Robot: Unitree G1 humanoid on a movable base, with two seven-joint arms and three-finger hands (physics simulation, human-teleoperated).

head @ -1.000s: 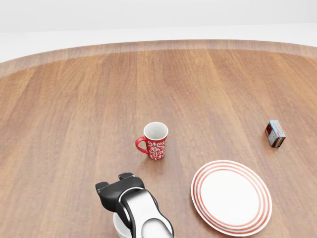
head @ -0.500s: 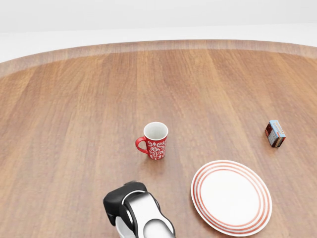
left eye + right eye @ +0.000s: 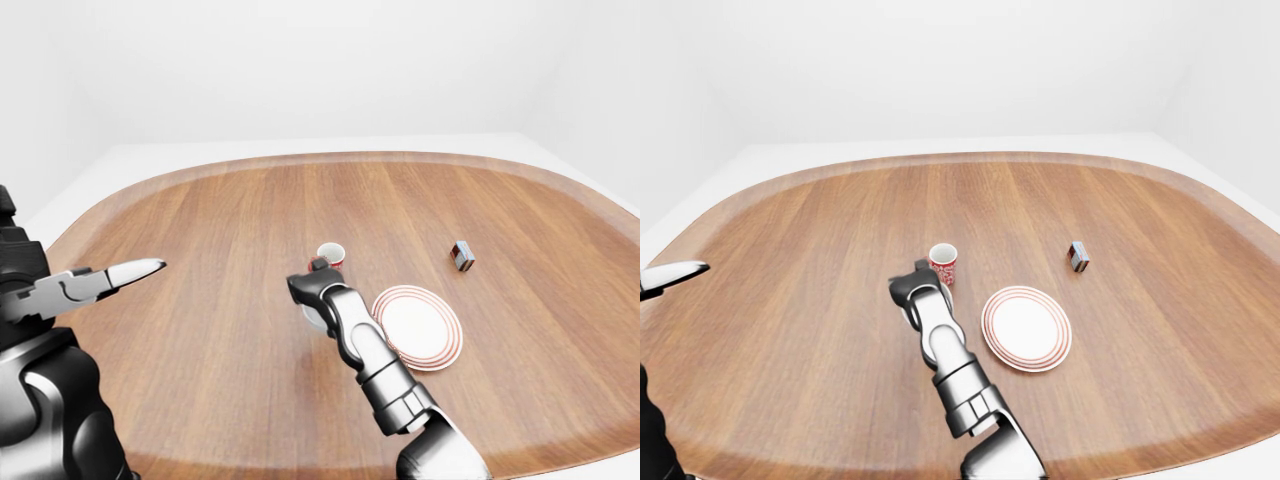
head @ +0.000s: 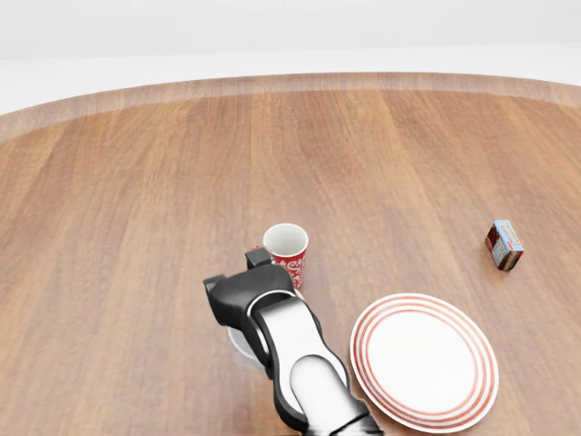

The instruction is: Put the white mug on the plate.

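The white mug (image 4: 239, 344) shows only as a pale sliver under my right hand (image 4: 247, 294), whose black fingers are closed round it. The hand holds it just left of and below the red patterned mug (image 4: 289, 251), very close to it. The white plate with red rings (image 4: 424, 361) lies on the wooden table to the right of the hand, at the lower right of the head view. My left hand (image 3: 128, 271) is raised off the table at the far left of the left-eye view, fingers stretched out and empty.
A small red and blue box (image 4: 504, 244) stands on the table to the right, above the plate. The round wooden table's rim (image 4: 272, 84) runs along the top of the head view. White floor and walls surround the table.
My right hand's fingers closed on the white mug, then hand and mug moved up the head view toward the red mug. The other things have not moved.
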